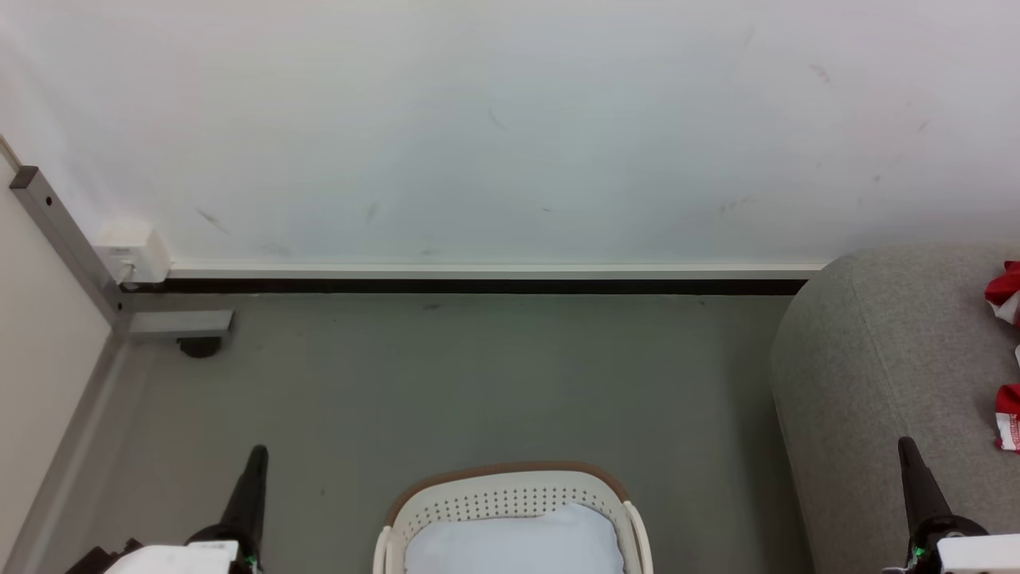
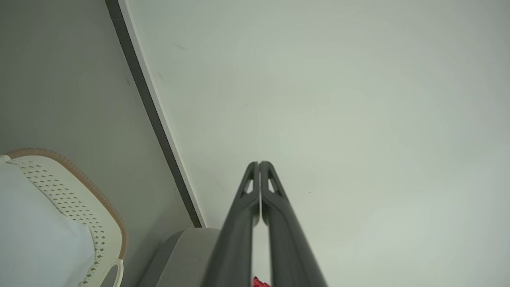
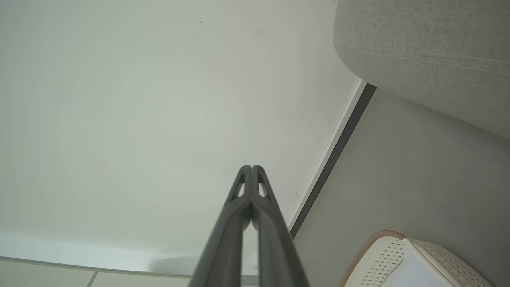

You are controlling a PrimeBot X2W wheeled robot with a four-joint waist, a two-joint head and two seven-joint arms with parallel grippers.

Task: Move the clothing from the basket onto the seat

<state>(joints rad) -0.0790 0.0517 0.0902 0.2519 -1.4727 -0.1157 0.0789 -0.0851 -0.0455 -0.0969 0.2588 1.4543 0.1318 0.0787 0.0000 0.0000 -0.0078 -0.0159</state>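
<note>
At the bottom middle of the head view sits the basket (image 1: 510,488), cut off by the lower edge, its brown rim arching over perforated cream walls and the pale liner (image 1: 514,546) inside. Grey floor (image 1: 478,375) lies open from that rim up to the dark skirting strip (image 1: 478,285) at the foot of the white wall (image 1: 510,119). A narrower lane of floor runs between the basket and the seat (image 1: 876,375), whose rounded grey arm bulges in from the right. Red-and-white clothing (image 1: 1006,293) lies on the seat at the far right edge, in two bunches, one above the other. On the left the floor ends at a slanting metal rail (image 1: 60,231), with a white box (image 1: 131,251) at the corner and a dark foot (image 1: 199,347) below it.

Left jaws stand at the lower left, well apart from the basket, their long dark fingers (image 1: 251,486) pointing up toward the wall. The left wrist view shows them pressed together at the tips and holding nothing, with the basket's rim to their left. Right jaws stand at the lower right, in front of the seat's arm, fingers also pointing up. The right wrist view shows their tips closed against each other and empty, with the seat at upper right and a corner of the basket at lower right.
</note>
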